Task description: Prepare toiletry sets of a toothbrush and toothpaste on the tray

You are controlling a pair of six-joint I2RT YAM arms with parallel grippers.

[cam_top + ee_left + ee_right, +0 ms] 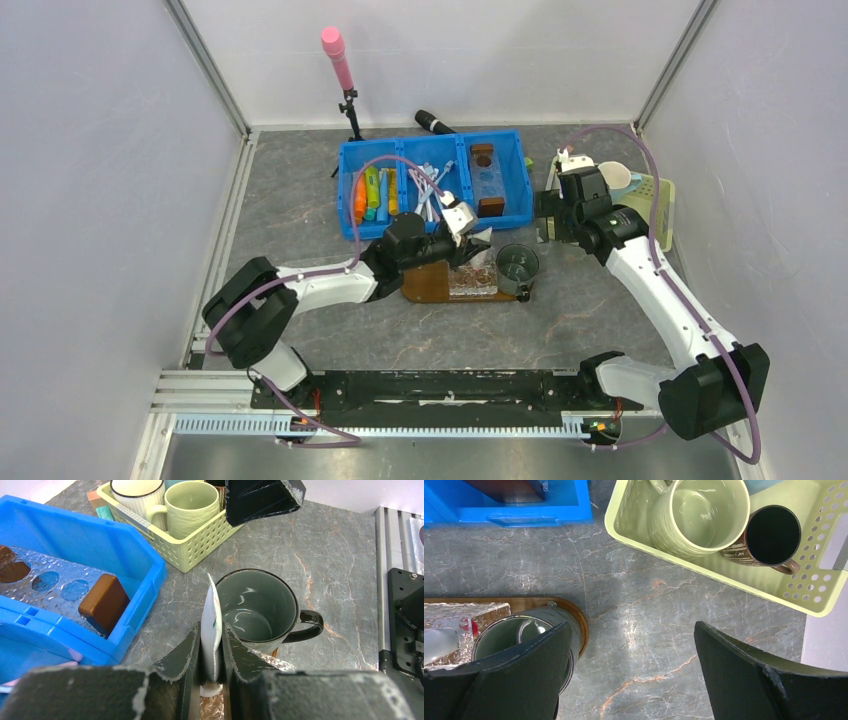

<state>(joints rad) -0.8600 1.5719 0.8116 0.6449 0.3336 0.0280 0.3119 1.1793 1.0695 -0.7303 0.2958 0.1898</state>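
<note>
While the left gripper (476, 240) hangs over the tray (425, 285) in the overhead view, its load is too small to make out there. The tray lies just in front of the blue bin (350, 190), with a clear block (472, 278) near its middle and a dark mug (517, 265) at its right end. The right gripper (550, 215) sits beside the pale green basket (660, 200), near that mug. Both arms crowd one small patch, so a reach by either could clip the other.

From the left wrist camera, the fingers are clamped on the white toothpaste (212, 612). It stands upright with its flat crimped end up, just beside the mug's rim. The hold looks to be near the cap end of a soft, flat tube, so the tube may twist or slide on the way down. Let go from here, it could tip into the mug or roll off the tray's edge. A hard push downward could also knock the mug or nudge the block.

From the right wrist camera, the fingers stand wide apart and hold nothing, with both of them clear of the mug. Lowering there would strike the rim and could shove the mug off the tray's end. No toothbrush shows on the tray in any view, so I judge the set has no brush yet.
</note>
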